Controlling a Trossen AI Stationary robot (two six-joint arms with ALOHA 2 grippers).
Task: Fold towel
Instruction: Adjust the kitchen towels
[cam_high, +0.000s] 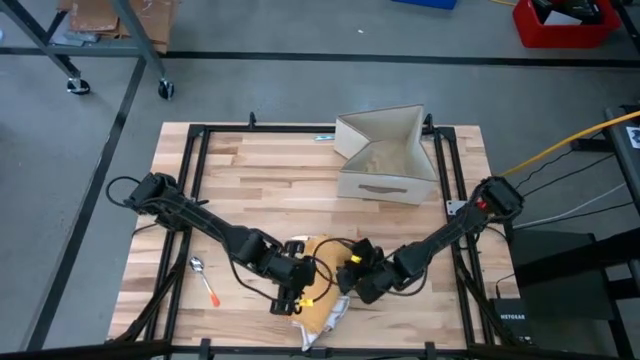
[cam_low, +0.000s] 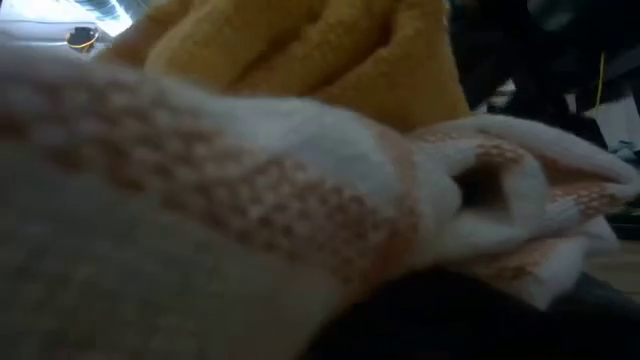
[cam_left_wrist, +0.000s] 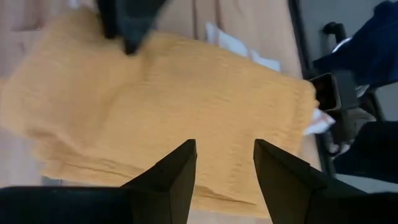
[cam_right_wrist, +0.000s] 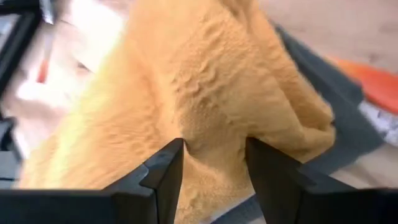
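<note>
A yellow towel (cam_high: 322, 300) with a white, orange-patterned end lies bunched on the wooden table near its near edge. In the low view the towel (cam_low: 300, 60) fills the picture. My left gripper (cam_high: 292, 295) is at the towel's left side; in its wrist view the fingers (cam_left_wrist: 225, 162) are open over the spread yellow cloth (cam_left_wrist: 186, 93). My right gripper (cam_high: 352, 275) is at the towel's right side, part open over the cloth (cam_right_wrist: 205, 74). It also shows in the left wrist view as the dark right gripper (cam_left_wrist: 127, 28) at the cloth's far side. My right gripper has its two fingers apart at the yellow towel (cam_right_wrist: 214, 127). It comes slanting from the table's right side. The towel lies on the table.
An open cardboard box (cam_high: 385, 160) stands at the table's far right. A spoon with an orange handle (cam_high: 205, 280) lies left of the towel. A black frame rail (cam_high: 195, 180) runs round the table. Bare wood lies between the box and the towel.
</note>
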